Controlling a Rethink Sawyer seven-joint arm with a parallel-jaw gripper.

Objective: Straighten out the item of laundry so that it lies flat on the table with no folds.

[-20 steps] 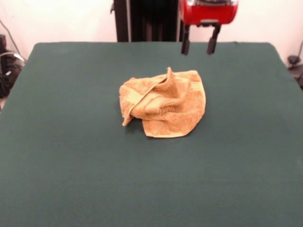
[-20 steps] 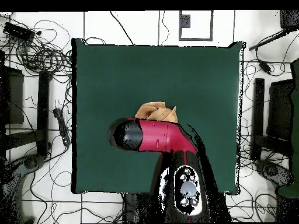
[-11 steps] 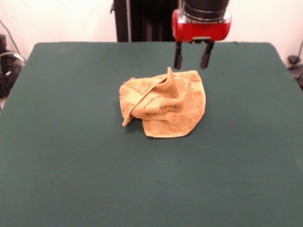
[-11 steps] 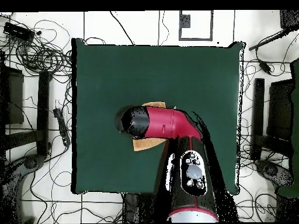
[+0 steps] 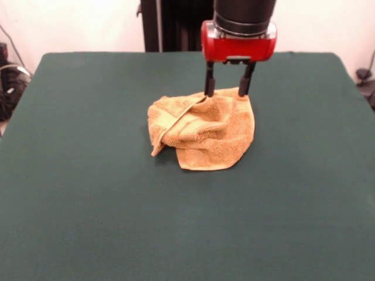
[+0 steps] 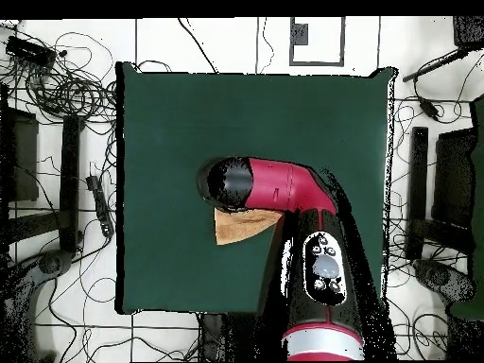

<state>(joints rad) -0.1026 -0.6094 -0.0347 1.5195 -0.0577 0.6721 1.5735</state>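
Towel (image 5: 205, 127), crumpled, mid-bench (image 5: 88, 193); tool (image 5: 225, 93) spread, its tips in the air above the towel.
Risk: closing on it may pinch several stacked layers, so the heap lifts as a bundle and stays folded. Clearance: bare green bench on all sides, bench edges well apart.

A pale wall (image 5: 82, 23) and a dark upright column (image 5: 176, 23) stand behind the gripper (image 5: 226, 91). Seen from overhead, white floor (image 6: 57, 321) marked with dark lines surrounds it, strewn with tangled black cables (image 6: 66, 90), with dark stands (image 6: 71, 180) well off to either side.
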